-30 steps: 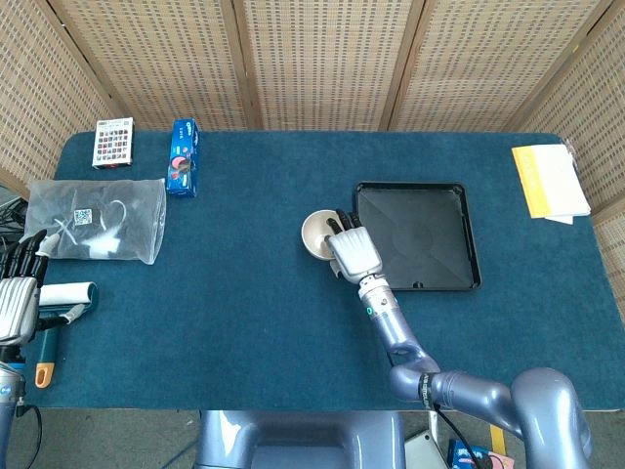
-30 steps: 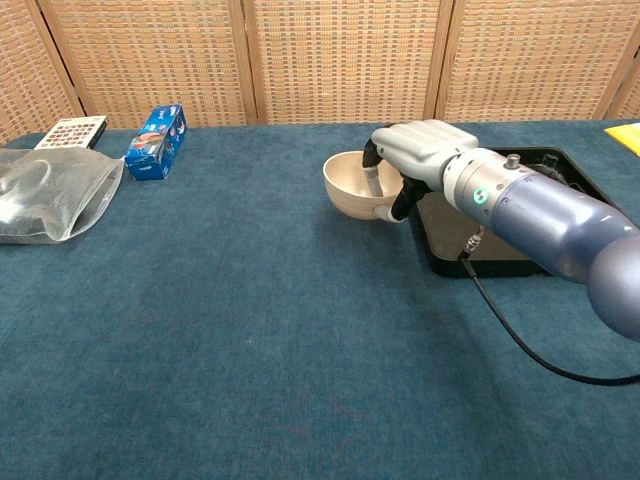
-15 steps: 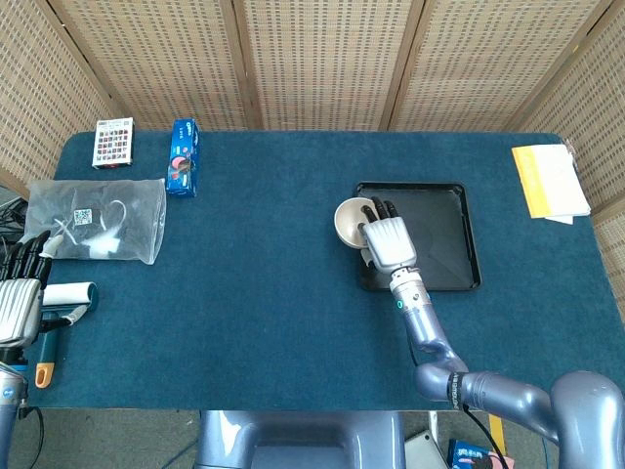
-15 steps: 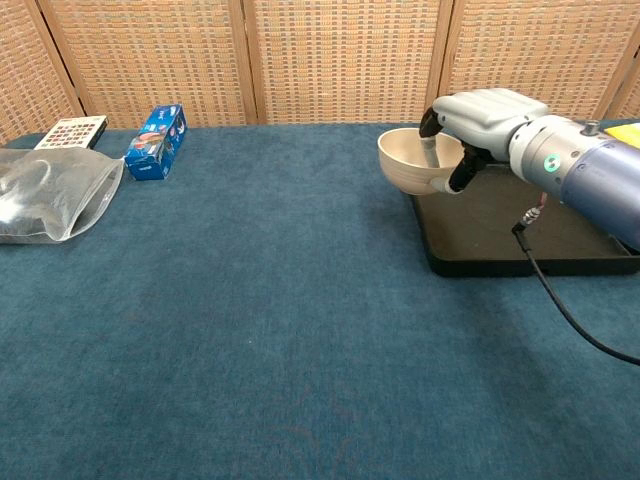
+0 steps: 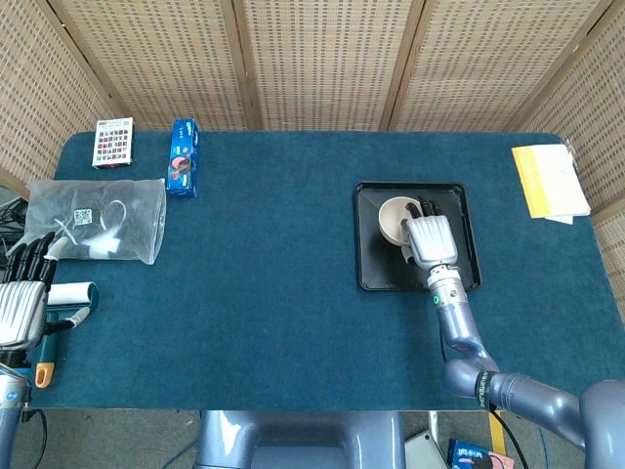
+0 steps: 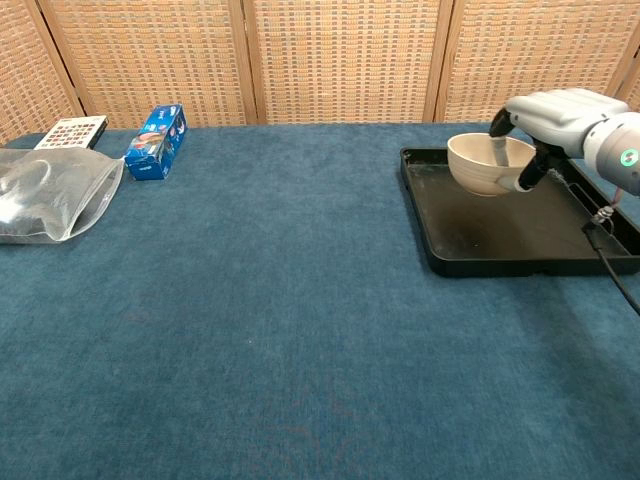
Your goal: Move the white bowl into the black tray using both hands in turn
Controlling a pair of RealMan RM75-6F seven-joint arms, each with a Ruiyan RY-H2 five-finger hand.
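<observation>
Over the black tray (image 5: 369,277): right hand (image 5: 428,237), fingers (image 6: 499,148) hooked over the rim of the white bowl (image 6: 478,165), gripping it. Bowl upright, within the tray's left half; whether it touches the tray floor cannot be told. At the desk's (image 5: 264,293) left edge: left hand (image 5: 20,298), fingers extended and apart, holding nothing. Nearby: clear plastic bag (image 5: 93,219), blue box (image 5: 183,156).

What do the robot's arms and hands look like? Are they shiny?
The right arm is smooth, rounded and bluish-silver with a slight sheen, built from tube-like segments. A thin black cable runs beside it, and a small green dot marks the wrist. The right hand has a pale grey shell with dark fingers. The left hand looks alike: light grey back, black fingers.
</observation>
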